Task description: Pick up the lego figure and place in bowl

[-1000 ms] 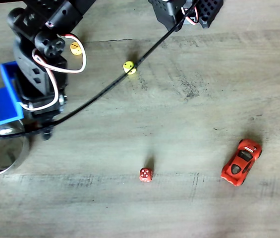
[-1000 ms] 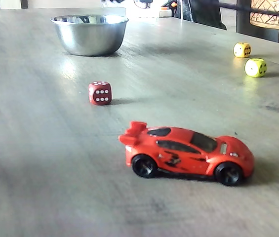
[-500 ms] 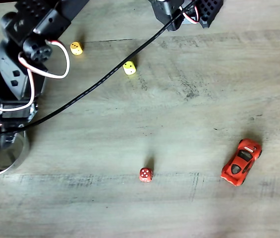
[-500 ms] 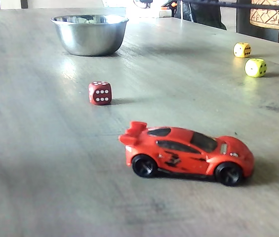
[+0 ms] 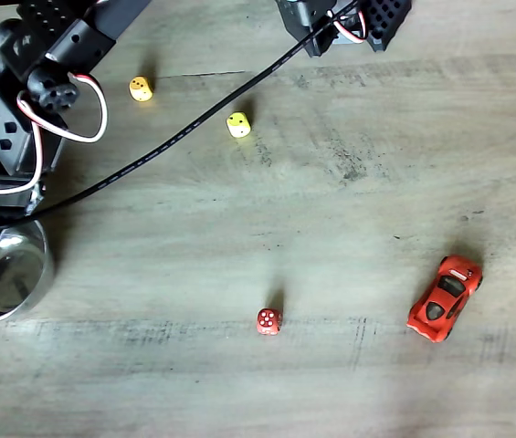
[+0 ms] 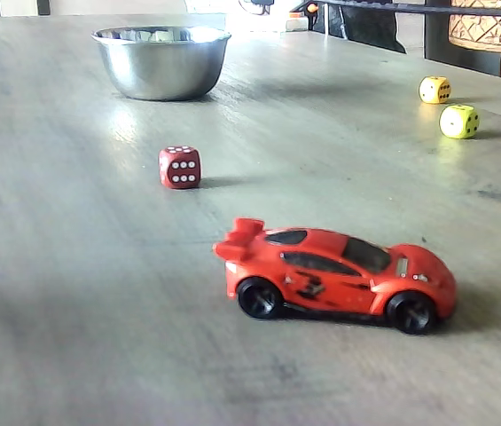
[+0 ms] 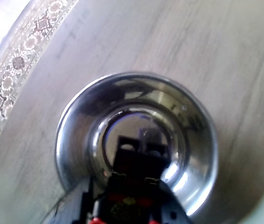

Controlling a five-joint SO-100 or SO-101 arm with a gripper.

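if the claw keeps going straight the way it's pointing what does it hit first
Most likely the inside of the bowl. In the wrist view the claw points down over its opening, holding the lego figure above the shiny bottom. The gap left is hard to judge.

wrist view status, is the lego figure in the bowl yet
End effector shut on lego figure. Figure over bowl, not yet dropped. Red die, car well away.

Overhead, low table-level and close, blurry wrist view perhaps all share bowl [image 6: 161, 60].
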